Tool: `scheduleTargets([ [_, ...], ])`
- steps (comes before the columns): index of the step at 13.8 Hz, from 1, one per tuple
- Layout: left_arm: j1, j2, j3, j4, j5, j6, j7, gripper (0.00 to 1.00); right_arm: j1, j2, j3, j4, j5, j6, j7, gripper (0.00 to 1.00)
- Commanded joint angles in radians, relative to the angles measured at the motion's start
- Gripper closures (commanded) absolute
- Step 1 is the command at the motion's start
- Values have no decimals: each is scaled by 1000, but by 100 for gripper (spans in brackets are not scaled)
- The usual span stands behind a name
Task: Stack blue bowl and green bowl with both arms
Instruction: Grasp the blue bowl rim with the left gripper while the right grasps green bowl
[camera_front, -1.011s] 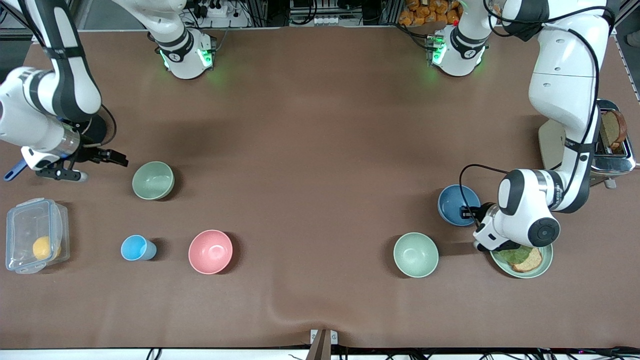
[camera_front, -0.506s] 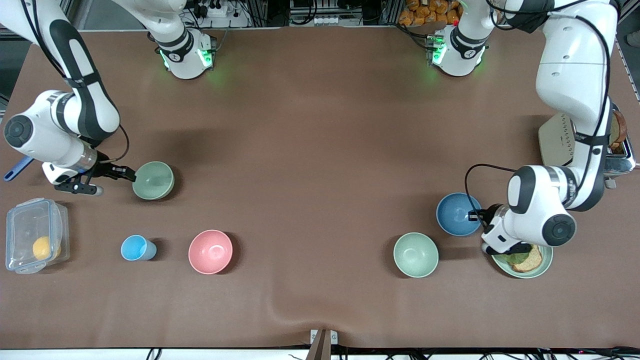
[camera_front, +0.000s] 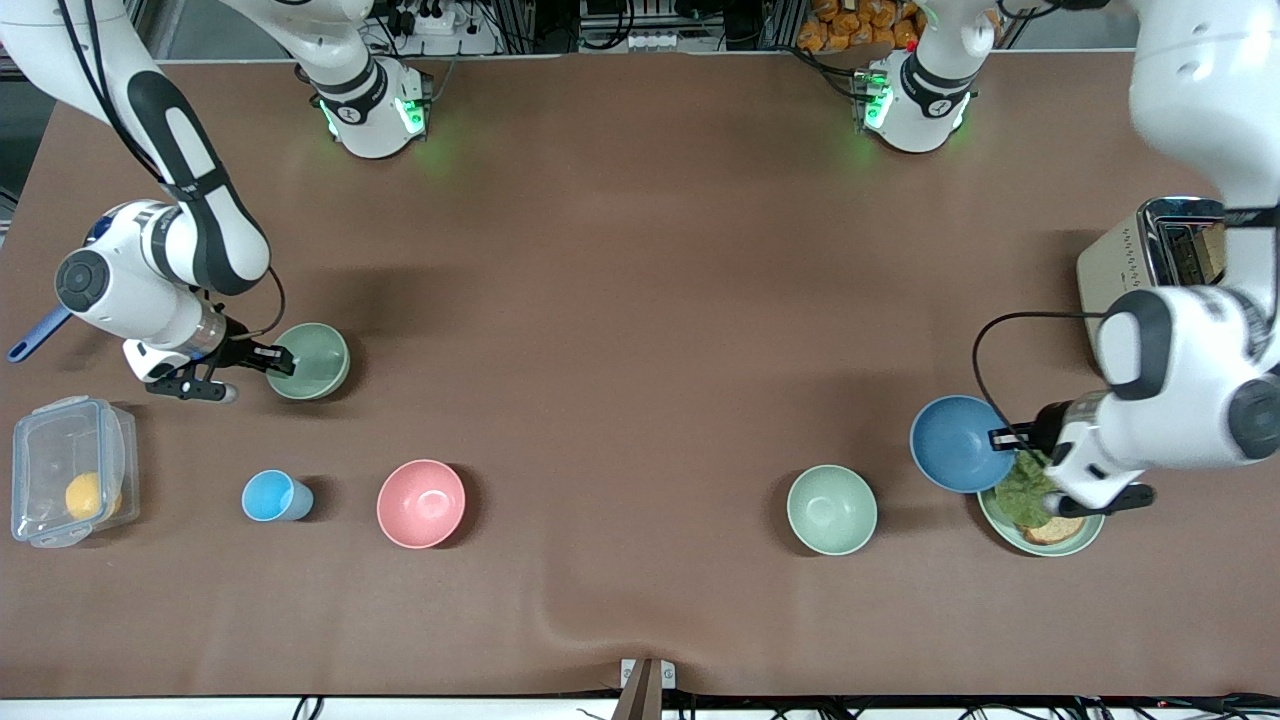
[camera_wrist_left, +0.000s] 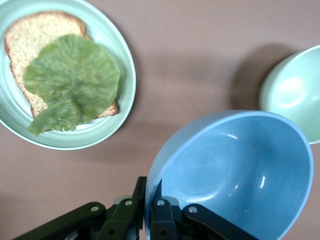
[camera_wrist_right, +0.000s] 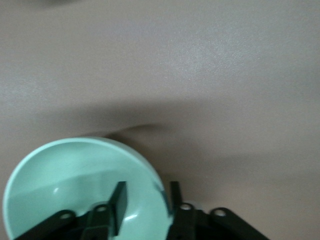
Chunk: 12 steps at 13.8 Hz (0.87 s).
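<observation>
The blue bowl (camera_front: 955, 443) is tilted and lifted off the table, beside the sandwich plate. My left gripper (camera_front: 1003, 438) is shut on its rim. In the left wrist view the fingers pinch the wall of the blue bowl (camera_wrist_left: 235, 170), one inside and one outside, at the left gripper (camera_wrist_left: 148, 200). The sage-green bowl (camera_front: 312, 360) sits on the table toward the right arm's end. My right gripper (camera_front: 277, 358) is open and straddles its rim. In the right wrist view one finger is inside the green bowl (camera_wrist_right: 75, 185) and one outside, at the right gripper (camera_wrist_right: 146, 197).
A paler mint bowl (camera_front: 831, 509) and a green plate (camera_front: 1085, 530) with a lettuce sandwich lie near the blue bowl. A pink bowl (camera_front: 421, 503), a light-blue cup (camera_front: 270, 496) and a clear box (camera_front: 70, 480) lie nearer the front camera than the green bowl. A toaster (camera_front: 1150, 265) stands by the left arm.
My left gripper has lifted the blue bowl off the table and carried it toward the sandwich plate. My right gripper has moved in onto the green bowl's rim.
</observation>
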Motion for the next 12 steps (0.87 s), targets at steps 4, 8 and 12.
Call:
scheduleTargets([
  [4,4,-145,-21,-26,-233,-7,-14,100,23,-19,4,80,23,-145,13,100],
  [8,5,-196,-96,-26,-359,-10,-77,100,101,-89,6,176,49,-356,231,100],
  [12,2,-196,-161,-23,-367,-10,-175,100,238,-135,6,171,248,-373,367,100],
])
